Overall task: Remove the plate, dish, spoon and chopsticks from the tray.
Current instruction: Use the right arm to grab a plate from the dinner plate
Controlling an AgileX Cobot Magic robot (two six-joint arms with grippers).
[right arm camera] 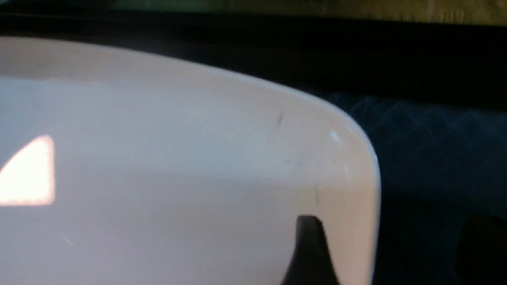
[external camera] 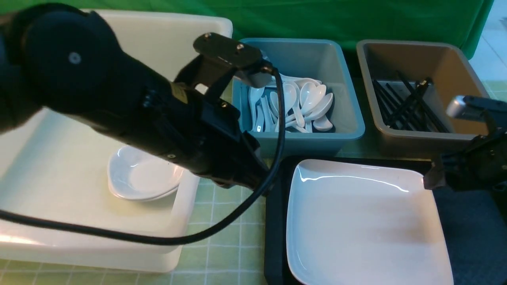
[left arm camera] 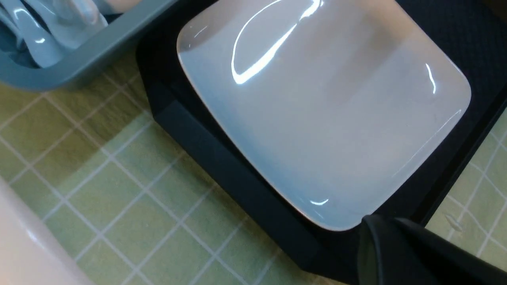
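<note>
The large white plate [external camera: 364, 221] [left arm camera: 317, 111] [right arm camera: 158, 178] lies flat on the black tray [external camera: 471, 237] [left arm camera: 222, 158]. My right gripper [external camera: 429, 180] [right arm camera: 394, 223] is open at the plate's far right corner. One finger rests over the plate and the other over the tray, with the rim between them. My left gripper [external camera: 253, 180] [left arm camera: 376, 233] is shut and empty, hovering at the tray's left edge by a plate corner. White spoons [external camera: 301, 105] fill the blue-grey bin. Black chopsticks [external camera: 408, 105] lie in the brown bin. Small white dishes [external camera: 140, 176] sit stacked in the white tub.
The blue-grey bin [external camera: 348, 118] and the brown bin [external camera: 459, 67] stand just behind the tray. The big white tub [external camera: 79, 221] is on the left, on a green checked cloth [external camera: 225, 237]. My left arm and its cable cross over the tub.
</note>
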